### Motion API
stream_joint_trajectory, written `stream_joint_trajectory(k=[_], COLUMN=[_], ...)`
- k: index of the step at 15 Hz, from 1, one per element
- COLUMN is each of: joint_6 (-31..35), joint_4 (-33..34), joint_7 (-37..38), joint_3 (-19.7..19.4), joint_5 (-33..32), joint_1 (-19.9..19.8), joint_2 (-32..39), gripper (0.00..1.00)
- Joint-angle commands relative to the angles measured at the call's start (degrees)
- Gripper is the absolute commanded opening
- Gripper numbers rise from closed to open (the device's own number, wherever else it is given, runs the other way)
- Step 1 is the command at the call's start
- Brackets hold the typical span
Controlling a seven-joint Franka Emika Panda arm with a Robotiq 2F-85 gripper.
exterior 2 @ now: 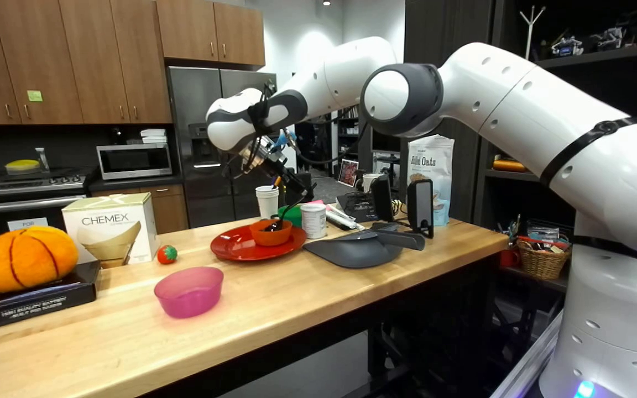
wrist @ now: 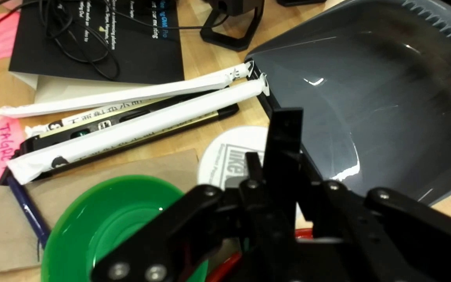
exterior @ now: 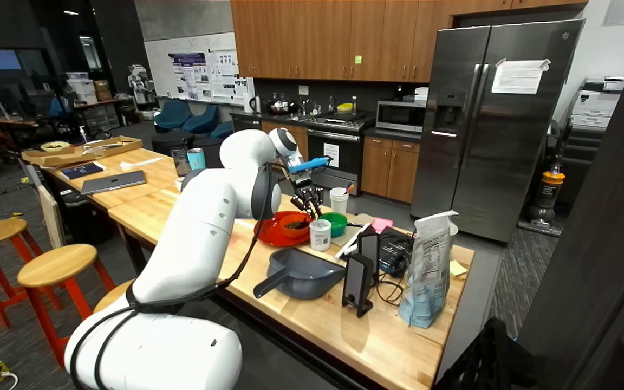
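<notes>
My gripper (exterior 2: pixel 303 192) is shut on a black spoon (exterior 2: pixel 290 211), which slants down into an orange bowl (exterior 2: pixel 270 237) on a red plate (exterior 2: pixel 231 247). In the wrist view the spoon's dark handle (wrist: pixel 285 127) sticks up between the fingers. An exterior view shows dark bits inside the orange bowl (exterior: pixel 290 233); the spoon's tip is partly hidden there. Beside the gripper (exterior: pixel 314 210) stand a green bowl (exterior: pixel 336 223) and a white lidded tub (exterior: pixel 320 236). From the wrist, the tub's lid (wrist: pixel 219 156) lies behind the fingers, and the green bowl (wrist: pixel 112 211) is at lower left.
A grey dustpan (exterior: pixel 306 279) lies in front of the tub. Black speakers (exterior: pixel 358 281), an oats bag (exterior: pixel 430 271) and wrapped straws (wrist: pixel 139 125) are nearby. White cups (exterior 2: pixel 267 200) stand behind the plate. A pink bowl (exterior 2: pixel 188 293), Chemex box (exterior 2: pixel 114 226) and orange pumpkin (exterior 2: pixel 26 258) share the table.
</notes>
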Motion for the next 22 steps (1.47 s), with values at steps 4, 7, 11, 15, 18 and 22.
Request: stream_joint_trajectory(k=[4,7,11,15,18,22], joint_6=[0.90,-1.51,-6.51,-10.34,-8.40,-4.63], joint_4=[-0.24,-0.30,-0.17,0.36,0.37,-0.21], joint_7=[-0.07,-0.72,-1.47,-1.14,-0.51,-0.32], joint_3=[1.48,1.74,1.03,0.46,0.41,0.71], joint_5=[2.07,2.24,1.23,-0.20,-2.46,-6.05], joint_1=[-0.38,-0.21,0.35,0.58,0.88,1.51], joint_2=[-1.10,-1.43,-1.54,-1.24,-0.96,-0.60], gripper=[0.06,0.06,0.06,0.06,0.06,0.06])
